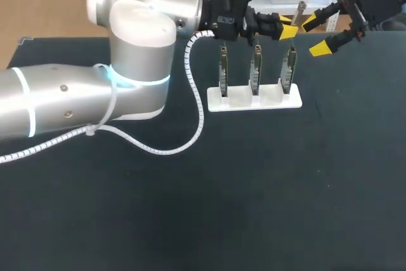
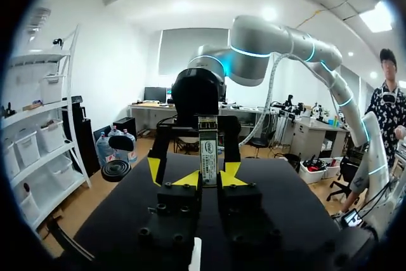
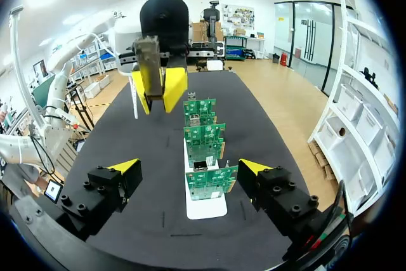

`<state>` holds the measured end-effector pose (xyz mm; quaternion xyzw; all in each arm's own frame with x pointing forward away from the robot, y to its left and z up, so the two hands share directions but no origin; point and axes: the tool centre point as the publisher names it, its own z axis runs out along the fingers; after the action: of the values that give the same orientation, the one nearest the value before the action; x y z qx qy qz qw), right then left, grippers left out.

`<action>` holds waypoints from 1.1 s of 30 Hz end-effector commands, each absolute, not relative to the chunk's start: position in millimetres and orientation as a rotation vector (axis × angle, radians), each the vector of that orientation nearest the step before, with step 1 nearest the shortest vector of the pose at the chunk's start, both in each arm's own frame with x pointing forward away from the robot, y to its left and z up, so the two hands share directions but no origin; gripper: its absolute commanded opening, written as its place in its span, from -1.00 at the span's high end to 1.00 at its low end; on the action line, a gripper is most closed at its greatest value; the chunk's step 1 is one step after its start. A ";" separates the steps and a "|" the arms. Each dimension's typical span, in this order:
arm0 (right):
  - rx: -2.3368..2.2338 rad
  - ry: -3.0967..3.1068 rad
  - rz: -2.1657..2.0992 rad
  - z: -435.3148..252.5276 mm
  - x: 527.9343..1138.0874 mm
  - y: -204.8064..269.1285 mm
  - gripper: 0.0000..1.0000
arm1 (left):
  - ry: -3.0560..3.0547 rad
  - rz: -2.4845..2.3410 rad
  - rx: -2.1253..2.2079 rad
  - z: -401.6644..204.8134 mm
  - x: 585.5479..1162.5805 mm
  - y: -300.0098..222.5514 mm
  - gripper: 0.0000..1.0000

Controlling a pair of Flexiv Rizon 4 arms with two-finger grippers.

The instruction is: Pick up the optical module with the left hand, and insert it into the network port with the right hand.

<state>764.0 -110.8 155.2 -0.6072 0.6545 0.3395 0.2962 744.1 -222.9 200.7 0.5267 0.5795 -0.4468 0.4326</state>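
Optical module: slim metal stick with a printed label, upright, at 1 o'clock over the table.
Left gripper: clenched on its lower end; my arm comes in from 9 o'clock.
Right gripper: fingers spread wide, at 2 o'clock, just beside the module.
Network cards: three, upright in a white stand.

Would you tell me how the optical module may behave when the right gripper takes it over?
Probably stiff: the optical module looks like a straight metal bar, upright in the left gripper. Being slim and smooth, it may pivot or slip if the right gripper pinches it off-centre.
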 end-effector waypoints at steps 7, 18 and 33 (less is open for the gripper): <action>-1.612 1.742 0.898 155.5 762.3 -110.3 -1.00 | 1.463 -1.127 1.310 193.1 748.9 -230.0 1.00; -1.612 1.742 0.898 155.5 762.3 -110.3 -1.00 | 1.482 -1.136 1.296 184.7 746.1 -235.7 1.00; -1.612 1.742 0.898 155.5 762.3 -110.3 -1.00 | 1.490 -1.136 1.261 180.0 750.1 -242.6 1.00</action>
<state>764.0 -110.8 155.2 -0.6072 0.6545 0.3395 0.2962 748.9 -241.0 182.2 0.5061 0.5971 -0.4546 0.4251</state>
